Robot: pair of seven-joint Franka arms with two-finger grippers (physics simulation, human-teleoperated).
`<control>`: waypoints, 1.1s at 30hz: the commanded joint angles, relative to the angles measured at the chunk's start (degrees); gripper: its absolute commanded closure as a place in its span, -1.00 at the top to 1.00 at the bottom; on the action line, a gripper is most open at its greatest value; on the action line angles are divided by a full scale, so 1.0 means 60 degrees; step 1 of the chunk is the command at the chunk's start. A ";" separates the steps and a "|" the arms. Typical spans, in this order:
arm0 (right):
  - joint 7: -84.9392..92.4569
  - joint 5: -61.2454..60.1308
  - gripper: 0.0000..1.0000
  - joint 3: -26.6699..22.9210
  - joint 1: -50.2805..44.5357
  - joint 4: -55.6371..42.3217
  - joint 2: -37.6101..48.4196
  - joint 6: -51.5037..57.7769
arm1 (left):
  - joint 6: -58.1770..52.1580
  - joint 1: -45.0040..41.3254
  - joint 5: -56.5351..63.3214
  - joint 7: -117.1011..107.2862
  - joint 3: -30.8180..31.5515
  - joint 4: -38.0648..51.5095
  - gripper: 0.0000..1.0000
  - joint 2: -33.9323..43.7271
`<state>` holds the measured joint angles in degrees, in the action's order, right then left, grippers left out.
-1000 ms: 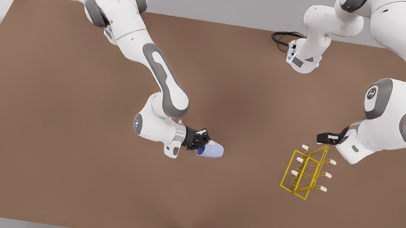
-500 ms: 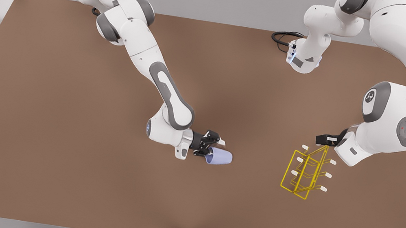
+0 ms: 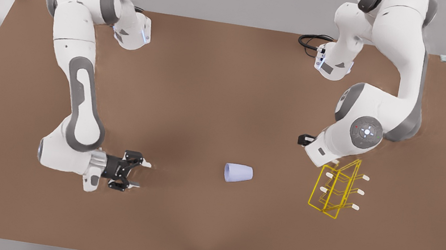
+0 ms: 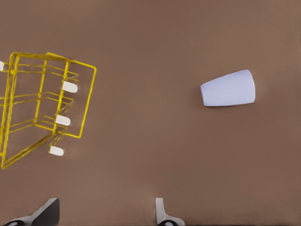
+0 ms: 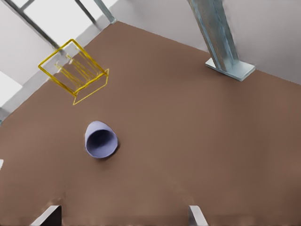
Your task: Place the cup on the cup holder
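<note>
- Right tool [image 3: 137, 172]: fingers apart, empty, low over the tabletop [image 3: 211, 87] at the front view's left.
- Left tool [image 4: 103, 217]: fingers apart, empty, above the table between the cup and the holder [image 3: 335, 190].
- Cup [image 3: 238, 173]: on its side between both, apart from the holder, mouth toward the right tool, base toward the holder.
- Probably nearer the left tool.

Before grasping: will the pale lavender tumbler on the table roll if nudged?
Likely rolls: the pale lavender tapered tumbler lies on its side, probably curving toward its narrow end. Smooth walls may slip in the open right tool.
</note>
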<state>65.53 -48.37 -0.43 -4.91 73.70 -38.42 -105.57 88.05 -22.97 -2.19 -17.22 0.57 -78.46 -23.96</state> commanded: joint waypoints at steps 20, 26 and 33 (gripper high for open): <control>-1.1933 0.8252 1.00 -0.0206 -0.1335 0.0885 0.5378 0.6697 | 0.8338 -0.1181 -0.0485 -2.6515 0.0052 -0.0458 1.00 -0.2950; -1.1918 0.8237 1.00 -0.0221 -0.1408 0.0885 0.5304 0.6697 | 0.8690 -0.1489 -0.0485 -2.3351 0.0184 -0.1234 1.00 -0.2921; -1.1918 0.8237 1.00 -0.0221 -0.1452 0.0885 0.5231 0.6697 | 0.8719 -0.1562 -0.0456 -2.3351 0.0184 -0.1234 1.00 -0.3126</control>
<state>6.20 1.09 -1.74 -13.68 79.04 -7.05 -65.60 139.23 -32.35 -4.93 -133.42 1.67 -85.92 -42.48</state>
